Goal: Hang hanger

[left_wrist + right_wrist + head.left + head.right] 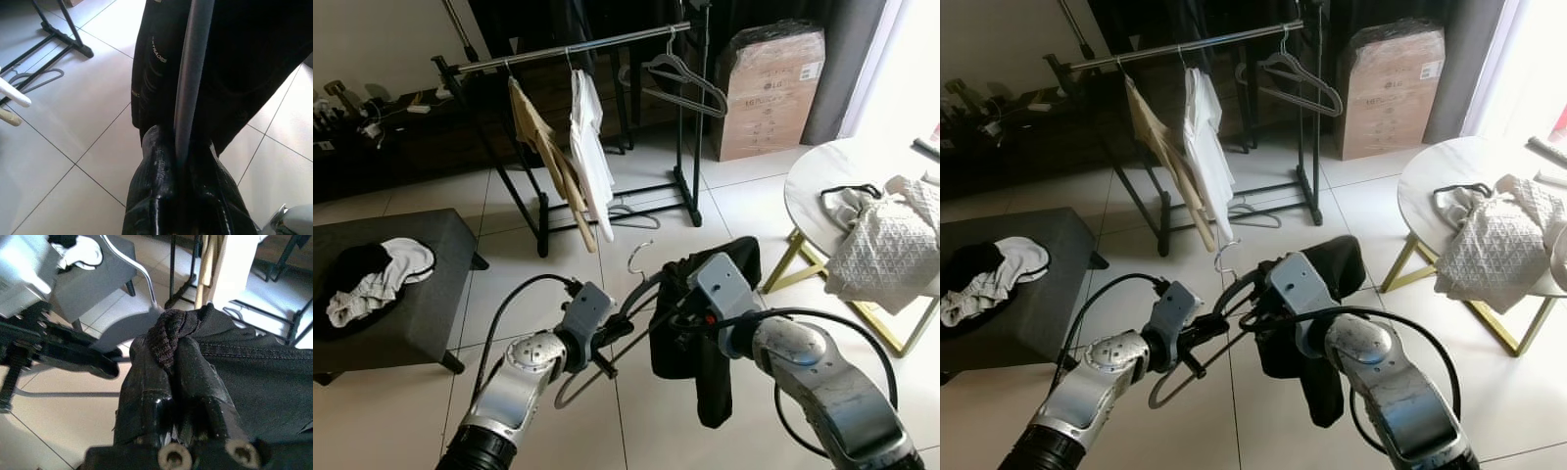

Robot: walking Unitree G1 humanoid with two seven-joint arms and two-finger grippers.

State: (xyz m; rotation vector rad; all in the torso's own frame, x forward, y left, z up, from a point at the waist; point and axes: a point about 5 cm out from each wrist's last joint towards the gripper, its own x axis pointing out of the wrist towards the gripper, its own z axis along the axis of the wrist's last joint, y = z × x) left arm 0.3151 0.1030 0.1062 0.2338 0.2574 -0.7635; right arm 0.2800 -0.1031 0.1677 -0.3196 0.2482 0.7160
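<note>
Your left gripper (607, 343) clamps the grey hanger (193, 73); right gripper (168, 362) pinches its black garment (700, 333). Clothes rack (578, 44) at twelve o'clock; hanging remains.

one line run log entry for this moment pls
phase: putting black garment onto hanger | left tool: shut on grey metal hanger | right tool: shut on black garment | black clothes rack with steel rail: ahead, not reached

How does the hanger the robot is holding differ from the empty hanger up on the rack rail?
The held hanger is having a black garment put on it; the empty hanger carries nothing. The held one is gripped by the left gripper, with the right gripper pinching the garment, well short of the rack; the empty one hooks over the rail. The held one sits tilted; the empty one hangs free. Both look grey.
</note>
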